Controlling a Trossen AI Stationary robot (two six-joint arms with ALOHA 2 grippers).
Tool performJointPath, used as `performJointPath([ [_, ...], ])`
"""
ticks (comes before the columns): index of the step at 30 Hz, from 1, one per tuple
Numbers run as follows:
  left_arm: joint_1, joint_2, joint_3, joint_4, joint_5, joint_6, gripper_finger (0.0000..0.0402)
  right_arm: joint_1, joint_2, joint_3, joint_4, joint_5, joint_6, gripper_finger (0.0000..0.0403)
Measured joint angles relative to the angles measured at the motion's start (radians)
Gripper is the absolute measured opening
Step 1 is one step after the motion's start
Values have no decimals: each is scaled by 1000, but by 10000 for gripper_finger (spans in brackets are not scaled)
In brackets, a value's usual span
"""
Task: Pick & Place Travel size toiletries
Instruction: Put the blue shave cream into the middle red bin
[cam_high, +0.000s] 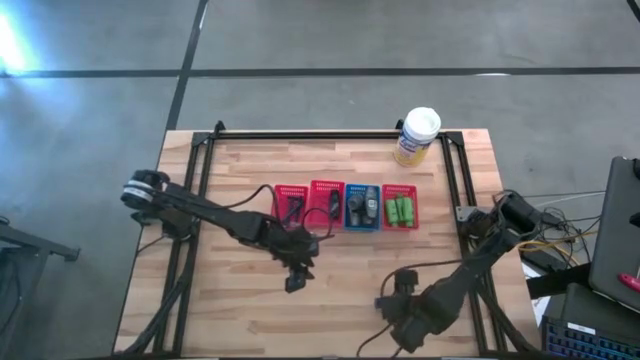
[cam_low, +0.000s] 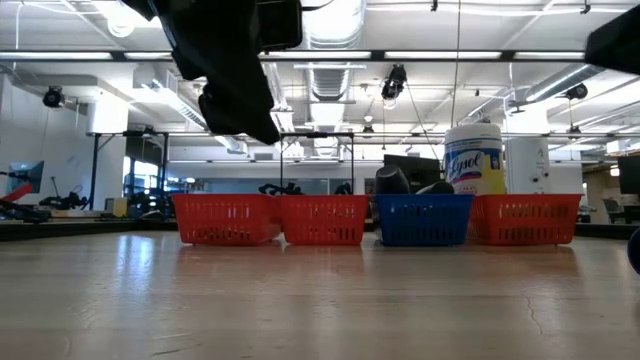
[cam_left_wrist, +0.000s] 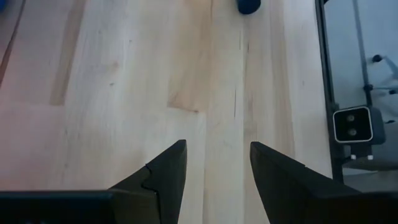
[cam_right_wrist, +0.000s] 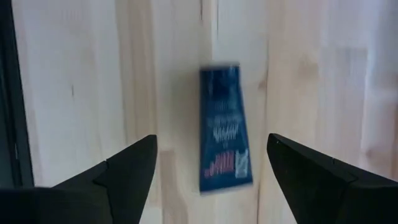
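Four small mesh baskets stand in a row on the wooden table. In the right red basket (cam_high: 400, 210) lie bright green bottles (cam_high: 401, 209). The blue basket (cam_high: 362, 208) holds grey-black tubes (cam_high: 364, 207), and the two left red baskets (cam_high: 308, 203) hold thin black items. A flat blue tube (cam_right_wrist: 224, 127) lies on the wood; in the high view it is hidden under my right gripper (cam_high: 392, 300). That gripper (cam_right_wrist: 211, 140) is open, a finger on either side of the tube and apart from it. My left gripper (cam_high: 296, 282) (cam_left_wrist: 217, 146) hangs open over bare wood in front of the baskets.
The yellow canister with a white lid (cam_high: 416, 135) stands at the far edge, behind the baskets (cam_low: 473, 155). A black frame rail (cam_high: 320, 134) runs around the table. In the low view the left arm (cam_low: 230, 60) hangs over the two left baskets (cam_low: 225, 220). Bare wood lies between baskets and near edge.
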Motion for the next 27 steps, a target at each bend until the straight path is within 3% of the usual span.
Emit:
performJointPath([
  [15,11,-19,-9,-39,-30,19,181,-32,13,-101,136,-54,-25,258],
  [27,22,-20,-9,-46,-31,6,181,-47,6,-251,270,-94,36,281],
])
